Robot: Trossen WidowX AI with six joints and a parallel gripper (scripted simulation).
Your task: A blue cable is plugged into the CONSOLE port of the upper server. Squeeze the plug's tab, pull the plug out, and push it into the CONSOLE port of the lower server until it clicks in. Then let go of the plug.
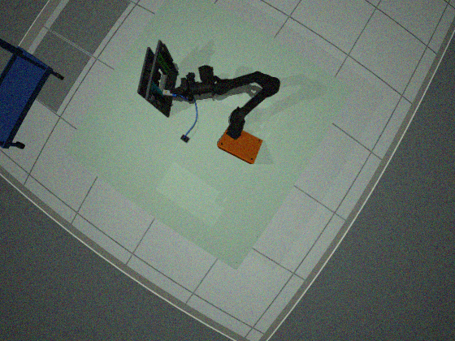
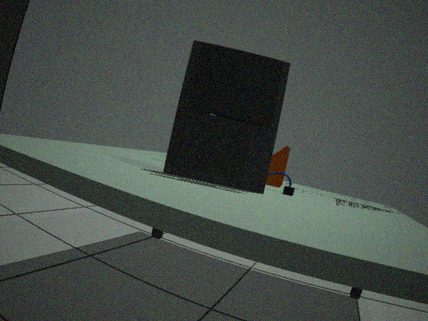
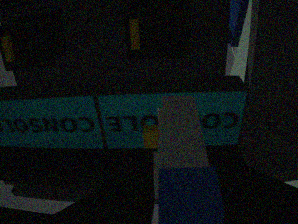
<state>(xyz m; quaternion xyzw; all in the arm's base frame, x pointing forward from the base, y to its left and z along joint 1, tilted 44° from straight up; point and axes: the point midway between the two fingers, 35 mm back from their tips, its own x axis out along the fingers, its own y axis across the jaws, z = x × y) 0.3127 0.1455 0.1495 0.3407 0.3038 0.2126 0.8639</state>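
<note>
- From the top we see the gripper (image 1: 172, 92) (image 3: 180, 163) and plug (image 1: 168, 94) (image 3: 181, 132) near the table's (image 1: 195, 195) (image 2: 325, 233) upper-left edge; in the exterior view, the servers (image 1: 162, 106) (image 2: 225, 153) hide both.
- Only the wrist view lets us read CONSOLE, upside down, on a teal strip (image 3: 50, 123).
- We see a pale grey plug with a blue rear (image 3: 190, 195), before the strip, overlapping its lettering.
- Its long axis runs nearly upright in our wrist view, grey end up; from the top, it points toward that upper-left edge.
- Our gripper is closed on the plug; we cannot tell whether it is seated.
</note>
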